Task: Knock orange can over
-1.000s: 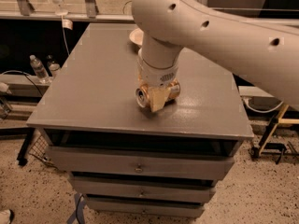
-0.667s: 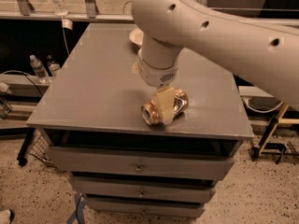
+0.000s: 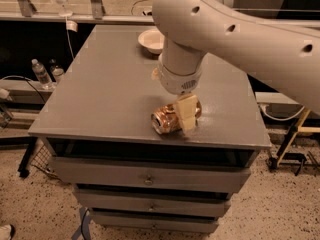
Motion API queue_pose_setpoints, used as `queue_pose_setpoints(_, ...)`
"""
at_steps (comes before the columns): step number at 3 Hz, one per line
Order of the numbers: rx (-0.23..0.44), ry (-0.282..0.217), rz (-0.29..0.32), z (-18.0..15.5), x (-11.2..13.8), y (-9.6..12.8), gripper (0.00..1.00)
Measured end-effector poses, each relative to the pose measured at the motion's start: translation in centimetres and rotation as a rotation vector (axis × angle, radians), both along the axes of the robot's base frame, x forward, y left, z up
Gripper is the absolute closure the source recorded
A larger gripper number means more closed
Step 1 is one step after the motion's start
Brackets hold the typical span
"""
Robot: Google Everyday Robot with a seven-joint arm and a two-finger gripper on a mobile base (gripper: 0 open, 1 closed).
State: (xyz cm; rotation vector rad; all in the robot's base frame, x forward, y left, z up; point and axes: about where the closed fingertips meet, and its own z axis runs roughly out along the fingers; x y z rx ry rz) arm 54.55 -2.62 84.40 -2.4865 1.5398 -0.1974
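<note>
Cream-white and blunt, the robot's tool [image 3: 186,118] hangs from a thick, round white wrist and reaches down to the front part of the flat grey tabletop [image 3: 100,84]. It stands right against the small orange-gold aluminium drink can [image 3: 162,121], covering the can's middle. The tool is apart. The can lies on its side on the tabletop, near the front edge and right of the middle, with one round silver end turned toward the front left. The big white arm [image 3: 250,34] sweeps in from the upper right and covers much of the far right of the tabletop. A shallow white bowl [image 3: 150,40] sits at the back, well apart from the can, partly behind the arm. Grey metal drawers [image 3: 150,176] stack below the tabletop. Two clear plastic bottles [image 3: 41,73] stand on a low shelf at the left.
</note>
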Motion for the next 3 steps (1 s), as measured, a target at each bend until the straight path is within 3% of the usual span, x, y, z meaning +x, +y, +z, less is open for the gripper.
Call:
queue_pose_setpoints(2,-0.019,0.048,-0.054,-1.5,-0.3,-4.8,0.00)
queue_pose_setpoints(3,-0.031,0.022,-0.122,0.2,-0.7,-8.9,0.00)
